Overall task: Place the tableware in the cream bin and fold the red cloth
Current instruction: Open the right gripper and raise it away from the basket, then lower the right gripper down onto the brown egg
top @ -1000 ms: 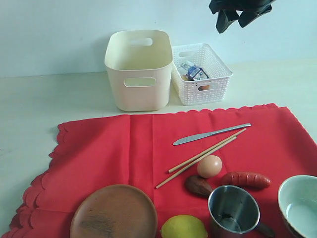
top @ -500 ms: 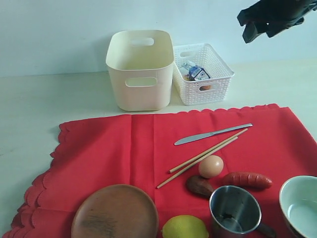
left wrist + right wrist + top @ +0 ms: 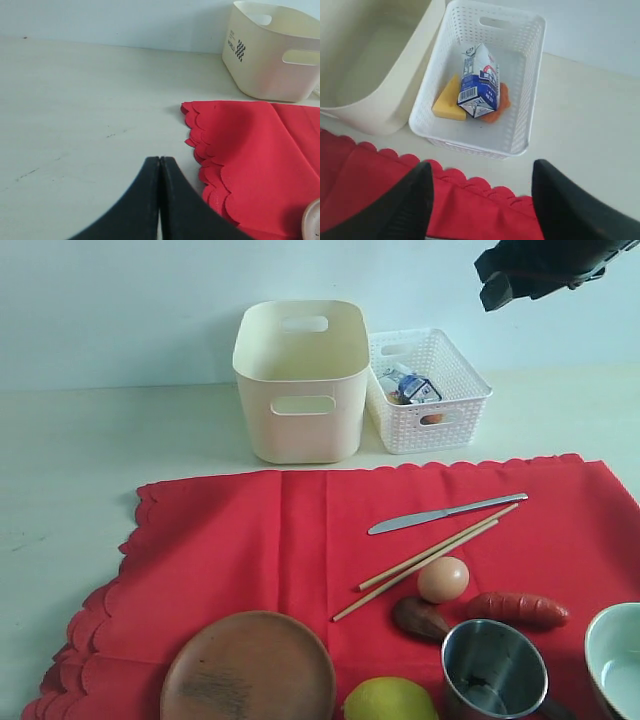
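The red cloth [image 3: 250, 550] lies spread on the table. On it are a silver knife [image 3: 445, 513], chopsticks [image 3: 430, 555], a dark wooden spoon [image 3: 420, 618], a steel cup [image 3: 495, 672], a brown plate [image 3: 248, 668] and a pale bowl [image 3: 615, 660]. The cream bin [image 3: 300, 380] stands behind the cloth and looks empty. My right gripper [image 3: 497, 282] hangs high at the back right, open [image 3: 482, 167] and holding nothing, above the cloth's far edge [image 3: 470, 210]. My left gripper [image 3: 159, 159] is shut and empty over bare table beside the cloth's scalloped edge [image 3: 205, 150].
A white lattice basket [image 3: 430, 390] next to the bin holds a milk carton [image 3: 479, 82] and cheese [image 3: 449, 100]. An egg [image 3: 443, 579], a sausage [image 3: 518, 609] and a lemon [image 3: 390, 702] lie among the tableware. Bare table [image 3: 80, 460] stretches to the left.
My right gripper has swung rightward along the top of the exterior view. The whole scene sits slightly further right in that view than before.
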`<state>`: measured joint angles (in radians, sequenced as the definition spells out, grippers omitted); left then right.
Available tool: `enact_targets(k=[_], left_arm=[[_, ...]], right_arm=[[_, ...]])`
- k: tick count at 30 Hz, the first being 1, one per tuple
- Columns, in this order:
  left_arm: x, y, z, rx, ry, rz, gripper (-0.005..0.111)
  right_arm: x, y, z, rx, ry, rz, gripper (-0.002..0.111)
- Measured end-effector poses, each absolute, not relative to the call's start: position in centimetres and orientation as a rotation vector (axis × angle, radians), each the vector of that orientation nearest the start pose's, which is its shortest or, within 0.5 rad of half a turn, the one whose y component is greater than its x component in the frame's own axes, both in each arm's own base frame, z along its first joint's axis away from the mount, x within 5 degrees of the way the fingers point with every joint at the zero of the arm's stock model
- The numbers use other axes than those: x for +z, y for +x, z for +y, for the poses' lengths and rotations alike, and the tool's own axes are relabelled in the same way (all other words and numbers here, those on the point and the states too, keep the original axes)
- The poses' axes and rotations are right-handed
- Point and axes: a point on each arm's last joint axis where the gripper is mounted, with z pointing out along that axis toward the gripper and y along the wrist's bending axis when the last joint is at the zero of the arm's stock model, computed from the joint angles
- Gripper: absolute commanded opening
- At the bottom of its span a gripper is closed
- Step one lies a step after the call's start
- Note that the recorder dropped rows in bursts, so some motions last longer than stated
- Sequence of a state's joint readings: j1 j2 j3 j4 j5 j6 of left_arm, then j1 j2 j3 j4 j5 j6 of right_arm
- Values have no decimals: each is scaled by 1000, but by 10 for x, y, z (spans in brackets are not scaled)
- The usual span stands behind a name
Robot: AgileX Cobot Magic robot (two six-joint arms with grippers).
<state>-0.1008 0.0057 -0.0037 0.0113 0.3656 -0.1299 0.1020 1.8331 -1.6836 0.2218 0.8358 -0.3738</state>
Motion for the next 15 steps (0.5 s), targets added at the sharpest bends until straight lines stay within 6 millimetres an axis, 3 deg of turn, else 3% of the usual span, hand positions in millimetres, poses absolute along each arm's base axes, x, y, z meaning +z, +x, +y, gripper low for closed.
enact_targets(k=[10,15], left_arm=[[181,53,-5,-150,-20,1854,0],[181,53,-5,-150,-20,1854,0]], right_arm=[[322,414,58,106,-620,2380,56],[315,402,61,160,-790,2461,56]])
